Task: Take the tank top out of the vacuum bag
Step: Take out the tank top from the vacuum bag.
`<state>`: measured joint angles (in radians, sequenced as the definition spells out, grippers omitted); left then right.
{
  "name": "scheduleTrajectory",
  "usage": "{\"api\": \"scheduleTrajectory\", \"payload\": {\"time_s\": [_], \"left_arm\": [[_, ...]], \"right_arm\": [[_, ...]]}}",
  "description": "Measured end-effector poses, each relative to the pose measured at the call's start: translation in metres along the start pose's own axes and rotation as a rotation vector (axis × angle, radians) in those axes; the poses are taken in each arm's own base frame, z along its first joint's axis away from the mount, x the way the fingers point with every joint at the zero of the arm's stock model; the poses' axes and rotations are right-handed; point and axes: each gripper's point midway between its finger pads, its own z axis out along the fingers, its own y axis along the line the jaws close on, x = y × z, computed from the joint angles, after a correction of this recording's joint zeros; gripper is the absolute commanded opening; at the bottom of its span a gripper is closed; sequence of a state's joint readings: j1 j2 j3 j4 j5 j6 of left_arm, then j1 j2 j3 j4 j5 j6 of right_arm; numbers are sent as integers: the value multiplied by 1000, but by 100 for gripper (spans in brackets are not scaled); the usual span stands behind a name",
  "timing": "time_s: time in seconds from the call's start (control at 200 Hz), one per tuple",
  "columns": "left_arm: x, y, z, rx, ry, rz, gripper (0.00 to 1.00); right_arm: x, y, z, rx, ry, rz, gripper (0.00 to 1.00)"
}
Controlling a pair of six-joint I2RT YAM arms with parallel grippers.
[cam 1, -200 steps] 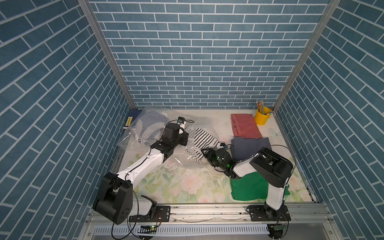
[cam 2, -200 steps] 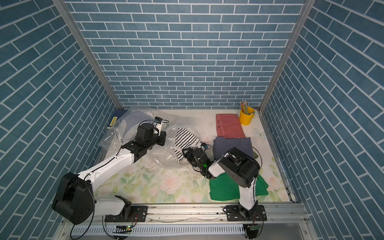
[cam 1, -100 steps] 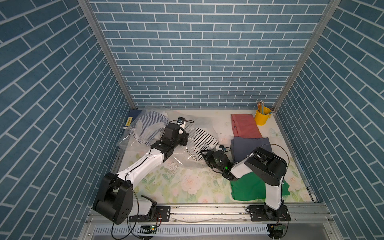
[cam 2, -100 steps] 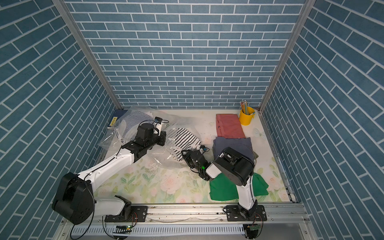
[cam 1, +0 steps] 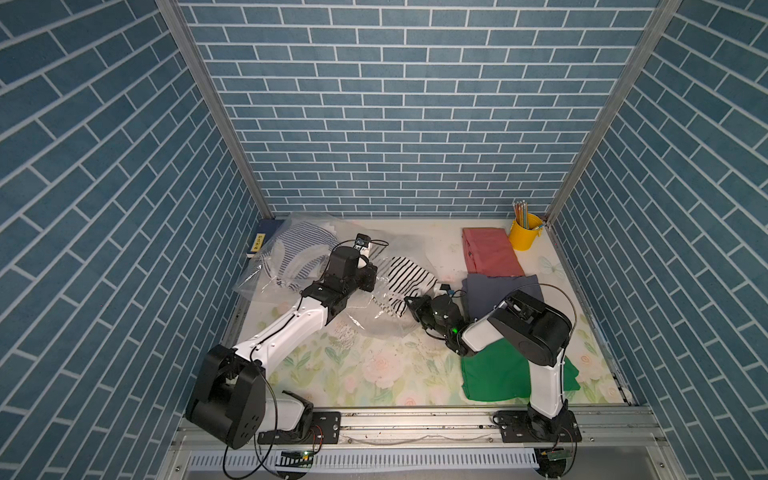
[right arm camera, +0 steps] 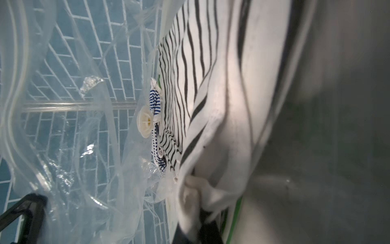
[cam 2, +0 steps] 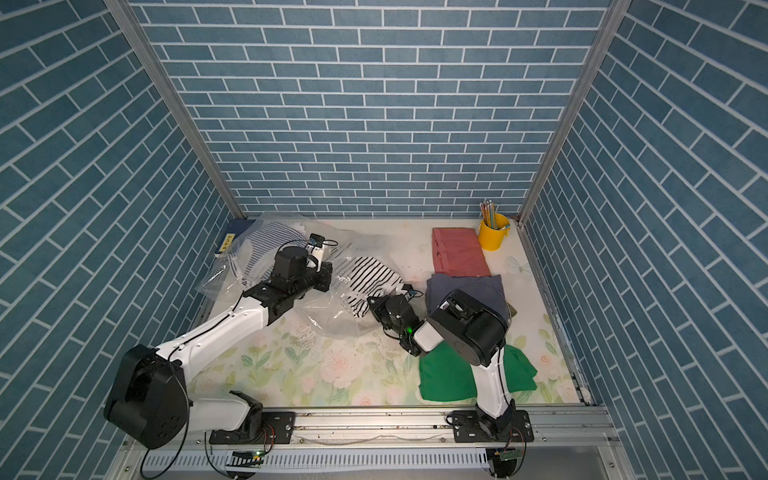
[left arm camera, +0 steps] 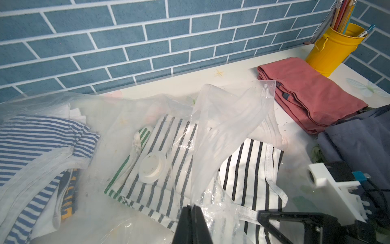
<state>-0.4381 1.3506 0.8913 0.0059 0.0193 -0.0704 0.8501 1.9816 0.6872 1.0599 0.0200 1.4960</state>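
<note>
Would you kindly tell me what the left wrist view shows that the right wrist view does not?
Left wrist only: the yellow pencil cup, the folded pink cloth, and the left gripper shut on the vacuum bag. Right wrist only: the right gripper shut on the white hem of the tank top. Both: the tank top, the vacuum bag, its white valve and the blue-striped garment.

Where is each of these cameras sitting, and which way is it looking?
Top views: high above the front rail, both looking down on the table, with the left arm and right arm whole.
Left wrist: on the left arm, looking over the vacuum bag toward the back wall and yellow cup; its shut jaws pinch bag film.
Right wrist: on the right arm, pressed close to the tank top, facing into the bag; its jaws grip the cloth.
Shared: both wrist views show the white valve and the tank top.
</note>
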Motion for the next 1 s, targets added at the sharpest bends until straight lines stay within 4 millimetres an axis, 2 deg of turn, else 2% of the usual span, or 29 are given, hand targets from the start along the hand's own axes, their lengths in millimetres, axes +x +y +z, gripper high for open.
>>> {"api": "scheduleTrajectory", "payload": {"time_s": [0.115, 0.28, 0.445, 0.855, 0.99, 1.0], "left_arm": [[0, 0, 0, 0, 0, 0, 0], [0, 0, 0, 0, 2, 0, 0], [1, 0, 1, -1, 2, 1, 0], [4, 1, 3, -5, 12, 2, 0], [4, 1, 3, -6, 12, 4, 0], [4, 1, 4, -6, 13, 4, 0]], "right_arm": [[0, 18, 0, -24, 7, -60, 0], [-6, 59, -11, -79, -6, -151, 0], [-10, 75, -25, -92, -21, -195, 0], [-17, 44, -85, 5, -56, -196, 0], [-19, 16, -105, 62, -74, -168, 0], [-19, 13, -106, 71, -75, -166, 3]]}}
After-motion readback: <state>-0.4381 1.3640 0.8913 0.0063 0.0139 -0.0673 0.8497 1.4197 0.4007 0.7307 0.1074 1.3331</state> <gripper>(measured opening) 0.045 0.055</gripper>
